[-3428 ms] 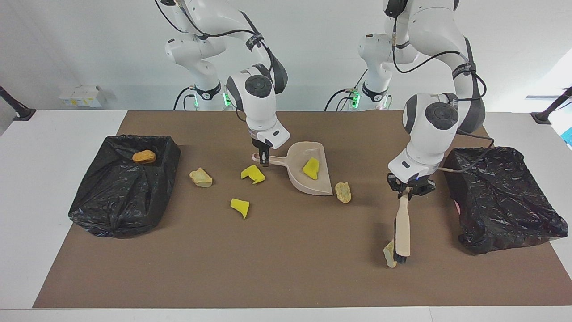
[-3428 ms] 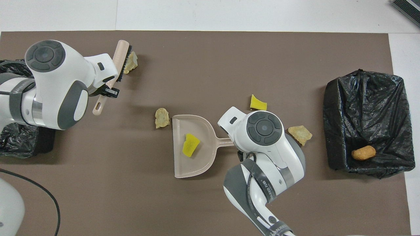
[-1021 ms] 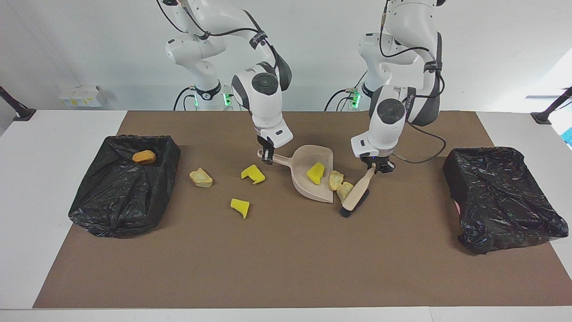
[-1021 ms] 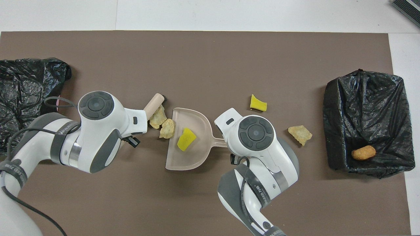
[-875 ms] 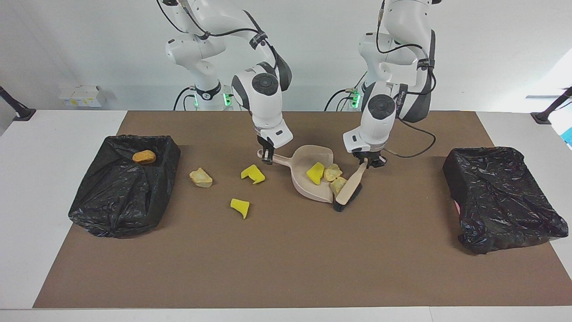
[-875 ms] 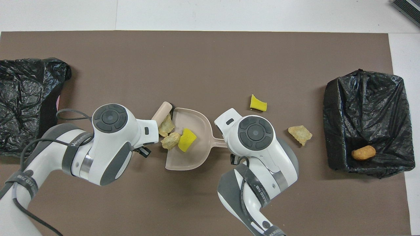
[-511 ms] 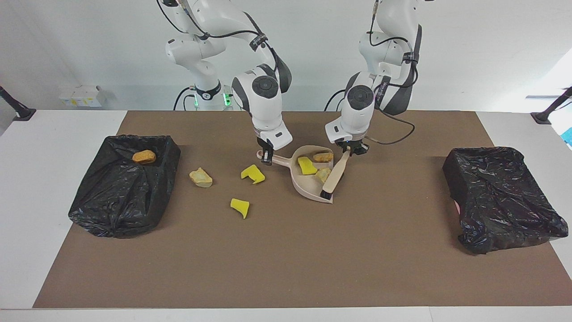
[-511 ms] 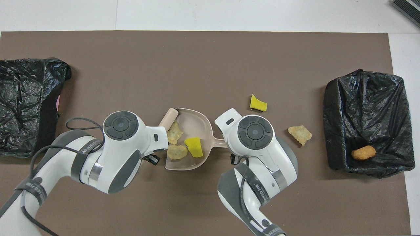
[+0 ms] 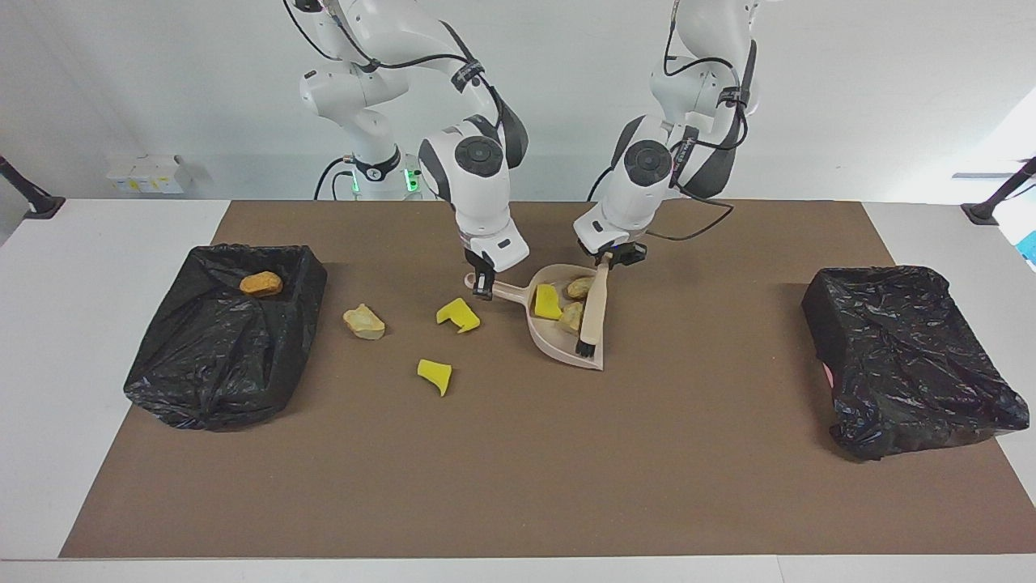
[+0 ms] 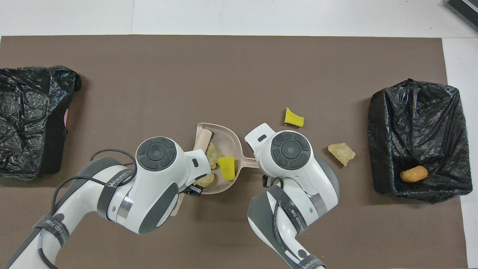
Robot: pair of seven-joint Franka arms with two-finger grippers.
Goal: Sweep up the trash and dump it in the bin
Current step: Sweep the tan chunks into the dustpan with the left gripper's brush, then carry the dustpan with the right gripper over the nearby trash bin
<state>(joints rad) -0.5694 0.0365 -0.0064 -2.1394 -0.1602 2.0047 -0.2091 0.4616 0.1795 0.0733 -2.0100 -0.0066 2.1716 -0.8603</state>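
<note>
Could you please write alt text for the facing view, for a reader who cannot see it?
Two robot arms work at a beige dustpan mid-table: the left gripper holds a brush inside it beside three scraps, and the right gripper grips its handle. Three more scraps lie on the brown mat, and a black-lined bin stands at each end.

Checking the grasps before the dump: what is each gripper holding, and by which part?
The left gripper holds the brush by its handle's end; the right gripper holds the dustpan by its handle.
</note>
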